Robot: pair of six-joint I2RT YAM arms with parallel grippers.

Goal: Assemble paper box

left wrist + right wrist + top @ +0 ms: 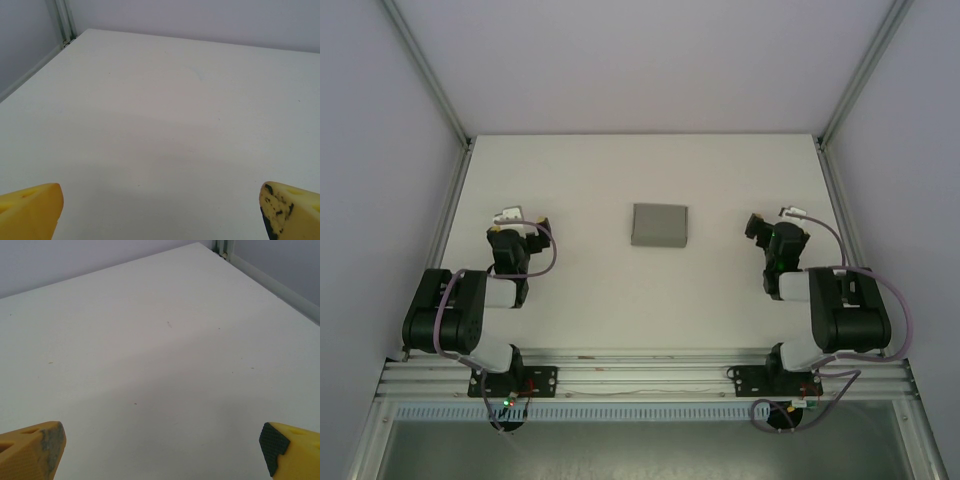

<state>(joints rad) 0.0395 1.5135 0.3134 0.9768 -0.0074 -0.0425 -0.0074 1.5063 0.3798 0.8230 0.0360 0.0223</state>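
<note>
Between the two hands, about level with both, the paper box [659, 226] lies flat on the white desk [600, 300]. It is a small grey rectangle that looks folded shut. It sits well to the right of the left hand [520, 226] and well to the left of the right hand [765, 228], roughly midway, touching neither.

Left hand [160, 215]: spread wide, holding nothing. Its yellow fingertips [30, 210] sit at the bottom corners of the left wrist view, with desk surface between them and ahead. A metal frame post [65, 20] stands far ahead of this hand to its left.

Right hand [162, 450]: also spread wide, holding nothing. Its yellow fingertips [30, 450] are scuffed, and the right one has a dark ribbed pad. Plain desk lies ahead. Another frame post [225, 247] stands far ahead to its right.

Both arms reach forward from their bases at the near desk edge.
</note>
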